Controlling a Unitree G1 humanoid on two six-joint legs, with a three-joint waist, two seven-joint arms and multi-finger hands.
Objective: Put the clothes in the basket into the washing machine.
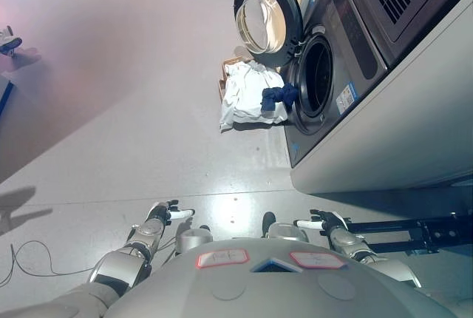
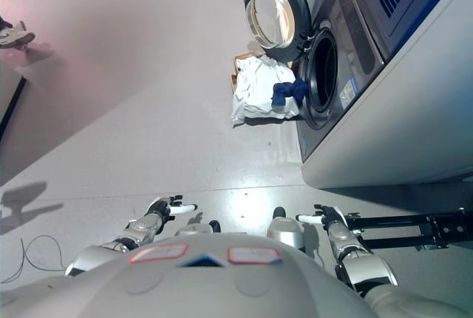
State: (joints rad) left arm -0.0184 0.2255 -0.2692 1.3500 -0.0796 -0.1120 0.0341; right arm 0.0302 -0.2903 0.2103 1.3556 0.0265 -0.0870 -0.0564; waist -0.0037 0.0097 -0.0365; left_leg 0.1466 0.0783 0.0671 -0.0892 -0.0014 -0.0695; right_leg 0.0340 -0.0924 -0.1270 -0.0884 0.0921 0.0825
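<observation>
One washing machine (image 1: 347,74) is standing along the right side of the floor (image 1: 118,111), the biggest thing in sight. Its one round door (image 1: 266,15) is hanging wide open, leaving the drum opening (image 1: 319,74) clear. Just in front of that opening one basket (image 1: 230,74) is sitting on the floor, mostly buried under the laundry; only a bit of its tan rim is showing. Two pieces of clothing can be counted: one white garment (image 1: 247,100) spilling over the basket and down onto the floor, and one dark blue garment (image 1: 279,96) lying on top of the white one, right against the lip of the opening. More may be lying underneath, but that is hidden.

Both hands are hanging low and near the robot, well apart from the basket. The left hand (image 1: 166,213) is holding nothing, with its fingers stretched out loosely. The right hand (image 1: 321,222) is likewise carrying nothing, fingers relaxed and spread.

Nothing is being gripped yet, so the robot seems to be at the approach step. The next move probably calls for walking closer to the basket, reaching down and closing fingers on the blue garment first, since it is lying nearest the drum.

A person's shoe (image 2: 15,35) is showing at the far left edge.
</observation>
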